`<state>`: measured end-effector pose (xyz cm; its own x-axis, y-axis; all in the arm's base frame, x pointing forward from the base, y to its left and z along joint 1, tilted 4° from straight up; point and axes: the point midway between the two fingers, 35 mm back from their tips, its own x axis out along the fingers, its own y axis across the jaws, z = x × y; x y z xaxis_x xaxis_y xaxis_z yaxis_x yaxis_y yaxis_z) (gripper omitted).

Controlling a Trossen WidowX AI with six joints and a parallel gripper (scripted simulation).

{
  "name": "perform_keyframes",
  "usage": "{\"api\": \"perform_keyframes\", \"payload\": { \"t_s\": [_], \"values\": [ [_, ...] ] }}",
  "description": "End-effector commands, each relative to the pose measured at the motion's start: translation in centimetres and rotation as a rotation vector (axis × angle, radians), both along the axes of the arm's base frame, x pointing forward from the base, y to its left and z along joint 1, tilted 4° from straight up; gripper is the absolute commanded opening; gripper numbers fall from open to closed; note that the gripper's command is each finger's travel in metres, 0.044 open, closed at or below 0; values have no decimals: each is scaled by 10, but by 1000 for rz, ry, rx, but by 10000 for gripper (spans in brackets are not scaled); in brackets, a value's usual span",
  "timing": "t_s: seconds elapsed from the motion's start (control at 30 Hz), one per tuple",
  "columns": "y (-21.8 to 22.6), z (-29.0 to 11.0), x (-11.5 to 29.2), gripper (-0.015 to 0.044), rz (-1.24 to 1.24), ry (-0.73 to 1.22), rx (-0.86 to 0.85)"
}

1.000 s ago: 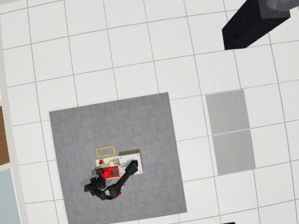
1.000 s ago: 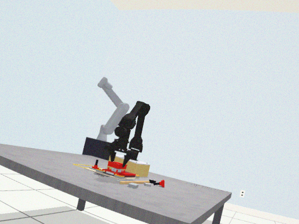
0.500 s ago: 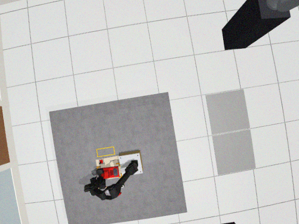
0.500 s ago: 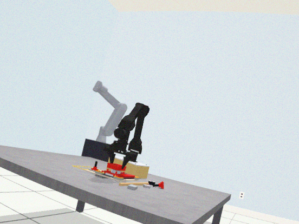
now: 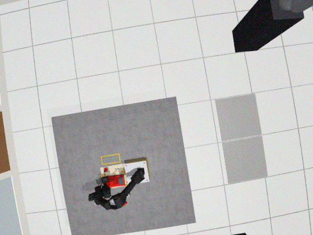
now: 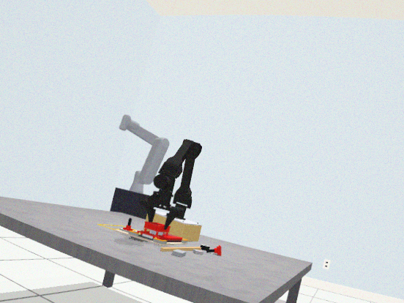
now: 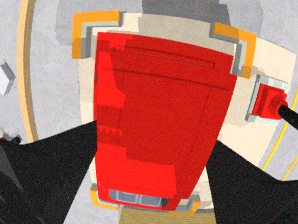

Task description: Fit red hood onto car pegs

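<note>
Over the jig (image 7: 229, 32), gripper (image 6: 159, 219) pinched the red hood (image 7: 156, 129), low above the chassis (image 7: 139, 199) on the table (image 6: 238, 271).

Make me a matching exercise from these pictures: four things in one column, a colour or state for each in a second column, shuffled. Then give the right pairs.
Things:
1. hood
2. pincer
3. table
4. second arm behind the table

Colour or state:
A. pale grey, moving in the background
B. red, low over the car in the jig
C. black, shut on the hood
D. dark grey top

Pairs: 1-B, 2-C, 3-D, 4-A
</note>
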<state>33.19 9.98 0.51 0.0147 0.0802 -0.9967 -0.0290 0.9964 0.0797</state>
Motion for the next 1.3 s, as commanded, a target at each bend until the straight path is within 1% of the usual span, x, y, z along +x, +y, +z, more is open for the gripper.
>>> {"api": "perform_keyframes", "payload": {
  "t_s": [0.0, 1.17, 1.27],
  "values": [
    [1, -2, 0, 0, -5, -1, 5],
    [2, -13, 0, 0, -1, 1, 3],
    [2, -14, 0, 79, -1, 1, 3]
  ]
}}
